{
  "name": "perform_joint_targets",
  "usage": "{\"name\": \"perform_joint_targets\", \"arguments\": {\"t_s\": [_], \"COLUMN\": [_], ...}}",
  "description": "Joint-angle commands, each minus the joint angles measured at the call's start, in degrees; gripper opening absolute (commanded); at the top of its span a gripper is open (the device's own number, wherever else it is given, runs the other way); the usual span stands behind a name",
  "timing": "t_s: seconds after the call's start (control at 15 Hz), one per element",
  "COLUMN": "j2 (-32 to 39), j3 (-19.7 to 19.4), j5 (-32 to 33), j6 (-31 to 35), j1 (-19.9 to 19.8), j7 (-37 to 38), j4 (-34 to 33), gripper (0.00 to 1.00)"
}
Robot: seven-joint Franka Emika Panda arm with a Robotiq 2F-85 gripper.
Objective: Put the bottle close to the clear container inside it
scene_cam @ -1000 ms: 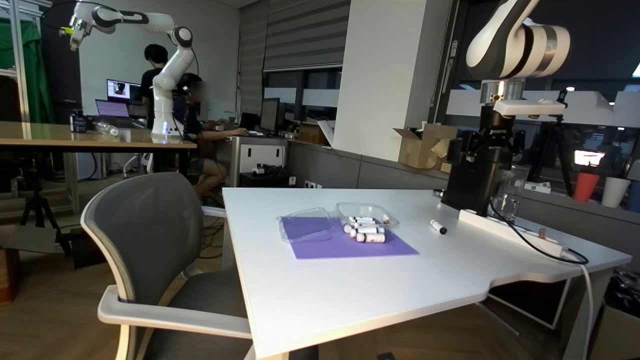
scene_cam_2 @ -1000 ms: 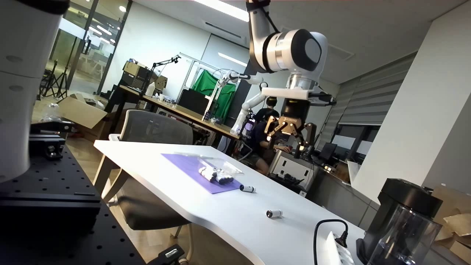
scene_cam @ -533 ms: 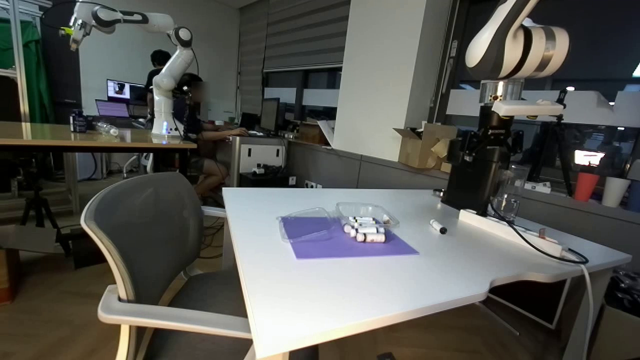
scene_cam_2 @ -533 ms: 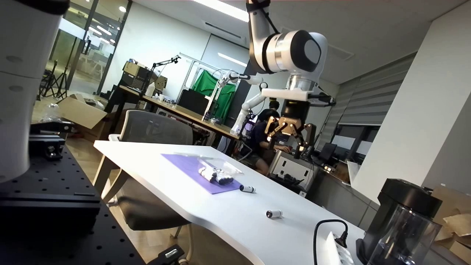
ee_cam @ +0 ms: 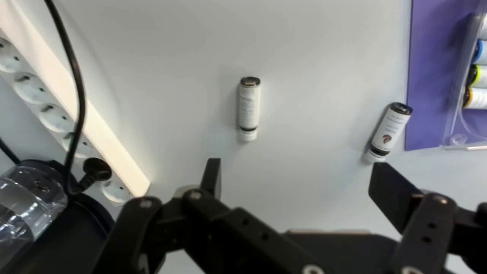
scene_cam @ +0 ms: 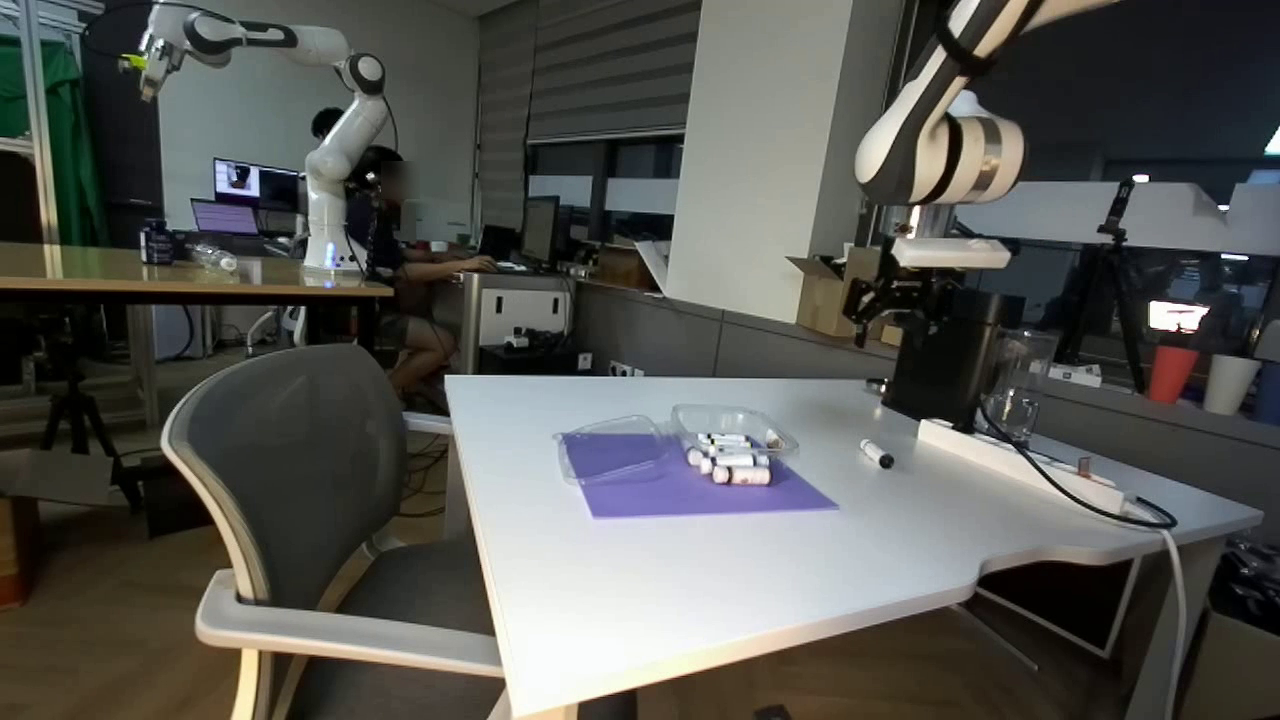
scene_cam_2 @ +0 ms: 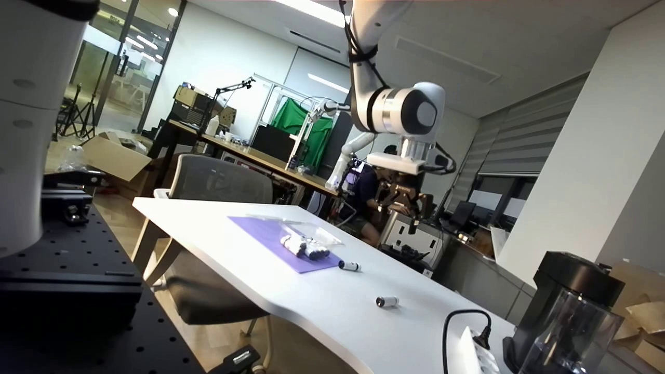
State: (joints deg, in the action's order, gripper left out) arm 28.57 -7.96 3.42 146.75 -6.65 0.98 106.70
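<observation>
A small white bottle with a black end lies beside the purple sheet, close to the clear container, in the wrist view point(ee_cam: 390, 131) and in an exterior view point(scene_cam_2: 349, 266). A second bottle lies farther off on the white table, in the wrist view point(ee_cam: 249, 108) and in both exterior views point(scene_cam: 876, 454) point(scene_cam_2: 387, 302). The clear container point(scene_cam: 690, 418) holds several bottles and shows partly at the wrist view's right edge point(ee_cam: 456, 139). My gripper point(ee_cam: 296, 171) is open and empty, high above the table; the near bottle is just beyond its right fingertip in the wrist view.
A clear lid point(scene_cam: 612, 450) lies on the purple sheet point(scene_cam: 690, 503) beside the container. A white power strip point(ee_cam: 125, 163) with a black cable and a black machine point(scene_cam_2: 576, 275) with a transparent tank stand at the table's side. A grey chair point(scene_cam: 300, 450) stands at the table.
The arm has lowered and moved left in both exterior views, and the gripper looks turned. The bottles, container and lid have not moved. A person in the background has shifted.
</observation>
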Motion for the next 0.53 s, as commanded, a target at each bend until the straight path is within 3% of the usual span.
{"name": "perform_joint_targets", "arguments": {"t_s": [0.0,0.47], "j2": [10.67,23.72], "j3": [-0.72,-5.73], "j5": [1.07,0.54], "j6": [1.5,5.2], "j1": [5.0,13.75], "j7": [9.09,22.38], "j4": [-11.62,-23.9], "gripper": [1.0,1.0]}}
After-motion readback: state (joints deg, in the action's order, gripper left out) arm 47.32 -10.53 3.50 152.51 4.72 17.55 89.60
